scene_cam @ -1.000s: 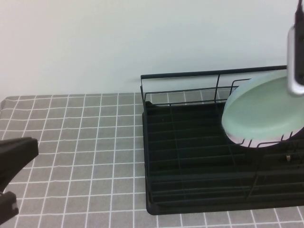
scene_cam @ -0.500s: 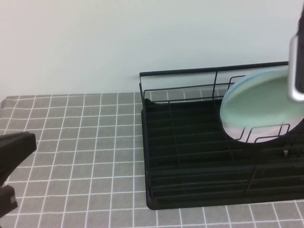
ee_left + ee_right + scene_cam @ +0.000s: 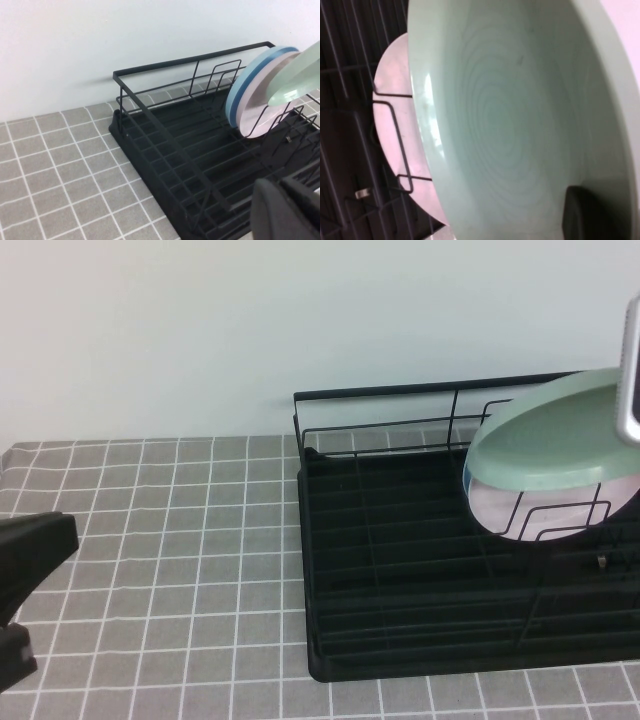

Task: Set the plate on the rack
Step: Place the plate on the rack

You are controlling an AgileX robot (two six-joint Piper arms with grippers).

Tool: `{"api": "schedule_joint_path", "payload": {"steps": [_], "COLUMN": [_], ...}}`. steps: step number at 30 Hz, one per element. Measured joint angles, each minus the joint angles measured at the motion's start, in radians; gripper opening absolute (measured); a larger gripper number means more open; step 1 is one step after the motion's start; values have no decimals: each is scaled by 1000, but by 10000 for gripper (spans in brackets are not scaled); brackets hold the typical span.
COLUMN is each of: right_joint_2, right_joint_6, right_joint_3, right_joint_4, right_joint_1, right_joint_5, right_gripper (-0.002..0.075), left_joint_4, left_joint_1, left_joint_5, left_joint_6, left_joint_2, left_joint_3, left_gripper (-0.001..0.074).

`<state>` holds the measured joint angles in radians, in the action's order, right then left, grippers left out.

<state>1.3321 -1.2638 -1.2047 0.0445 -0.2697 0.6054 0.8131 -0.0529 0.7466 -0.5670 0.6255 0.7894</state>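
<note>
Pink plate and blue plate block the rack's right; left slots free.

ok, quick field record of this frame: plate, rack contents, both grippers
plate: round pale mint-green plastic plate, tilted, held above the rack's right end, not slotted
rack: black wire dish rack on grey grid-pattern mat
already racked: pink plate and light blue plate, upright in the dividers
right gripper: at the mint plate's rim, gripping it
left gripper: parked at the table's left edge, away from the rack
</note>
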Motion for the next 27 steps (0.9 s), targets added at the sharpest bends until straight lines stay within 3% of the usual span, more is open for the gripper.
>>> {"api": "schedule_joint_path", "payload": {"steps": [13, 19, 27], "right_joint_2": [106, 132, 132], "right_joint_6": [8, 92, 234], "right_joint_3": [2, 6, 6], "right_joint_4": [39, 48, 54], "right_joint_1": [0, 0, 32], "right_joint_5": [16, 18, 10], "right_gripper": [81, 85, 198], "left_joint_4": [-4, -6, -6], "left_joint_1": [0, 0, 0], "left_joint_5": [4, 17, 18], "left_joint_6": [-4, -4, -1], "left_joint_2": [0, 0, 0], "left_joint_3": [0, 0, 0], "left_gripper": [0, 1, 1]}}
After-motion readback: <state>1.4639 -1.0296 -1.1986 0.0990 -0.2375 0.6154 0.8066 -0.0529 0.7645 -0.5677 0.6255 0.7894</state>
